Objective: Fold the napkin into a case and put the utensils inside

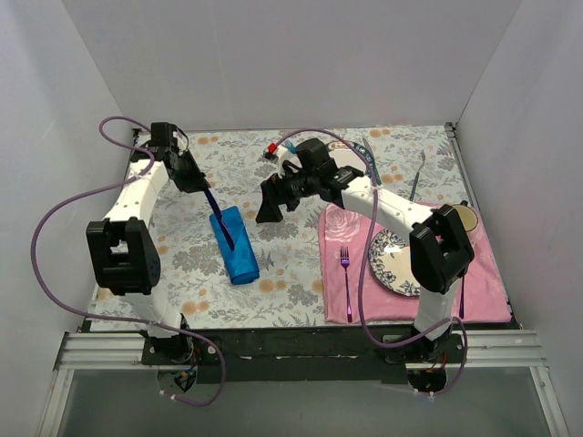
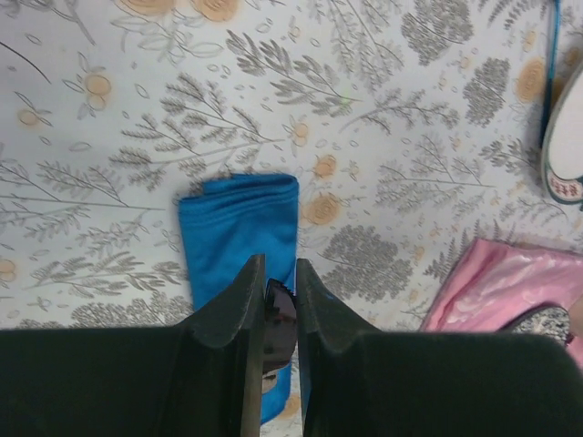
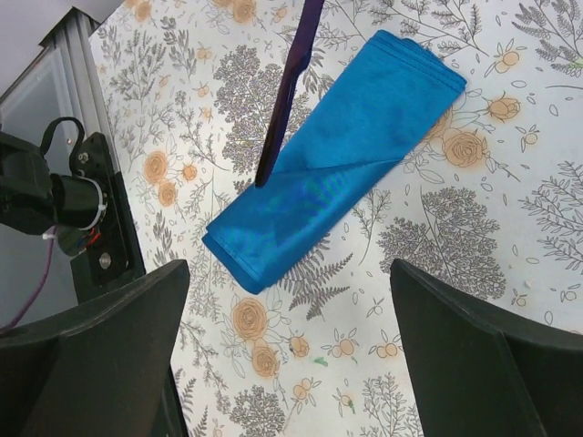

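The blue napkin (image 1: 239, 250) lies on the flowered tablecloth, folded into a narrow case (image 3: 355, 137). My left gripper (image 1: 204, 188) hovers above the case's far end, shut on the handle of the dark purple knife (image 2: 279, 314). The knife (image 3: 290, 86) slants down, and its tip hovers above the cloth near a diagonal fold. In the left wrist view the case (image 2: 239, 228) shows beyond the left gripper (image 2: 279, 264). To the right of the case, my right gripper (image 1: 270, 208) hangs over bare tablecloth, open and holding nothing (image 3: 287, 350).
A pink placemat (image 1: 487, 278) at the right carries a patterned plate (image 1: 392, 259) and a magenta fork (image 1: 346, 273). A thin utensil (image 1: 416, 177) lies at the back. White walls enclose the table.
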